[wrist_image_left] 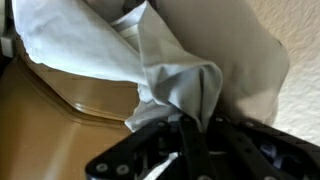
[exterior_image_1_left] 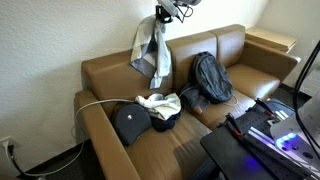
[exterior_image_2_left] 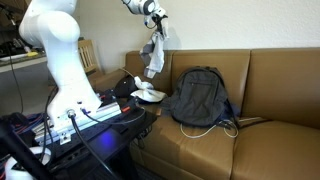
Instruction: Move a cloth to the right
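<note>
Gripper [exterior_image_1_left: 165, 14] was clamped on the top of the cloth [exterior_image_1_left: 150, 55], held high over the sofa [exterior_image_1_left: 105, 72] backrest. The cloth hung straight down below it, long axis vertical, lower end reaching down past the backrest top. It was pale grey-white and limp, bunched into folds at the pinch in the wrist view. A backpack [exterior_image_1_left: 211, 78] sat on the seat alongside, so I'd judge a sideways carry needs that dangling end kept clear of it.
</note>
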You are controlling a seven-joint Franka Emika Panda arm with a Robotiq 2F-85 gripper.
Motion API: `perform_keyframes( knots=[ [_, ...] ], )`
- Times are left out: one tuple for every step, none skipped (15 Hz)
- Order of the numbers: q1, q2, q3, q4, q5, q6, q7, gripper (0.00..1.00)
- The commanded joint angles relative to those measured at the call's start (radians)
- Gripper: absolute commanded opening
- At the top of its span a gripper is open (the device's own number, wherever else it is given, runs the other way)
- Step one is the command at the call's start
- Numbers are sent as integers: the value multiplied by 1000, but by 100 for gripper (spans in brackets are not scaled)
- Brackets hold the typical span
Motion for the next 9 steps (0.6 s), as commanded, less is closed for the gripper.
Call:
perform_keyframes(
  knots=[
    [-178, 77, 112, 116, 146, -110, -64, 3],
    [-226, 88, 133, 138, 191, -145, -84, 3],
    [-259, 105, 141, 162, 226, -180, -84, 3],
    [-291, 118, 143, 178, 259, -217, -78, 3],
    [-312, 124, 139, 186, 284, -247, -55, 3],
    [-321, 129, 121, 187, 296, -261, -13, 3],
    [-288, 99, 107, 141, 261, -217, -54, 3],
    [-303, 104, 104, 146, 264, -224, -54, 10],
    [-306, 106, 103, 146, 264, -224, -57, 10]
  ],
)
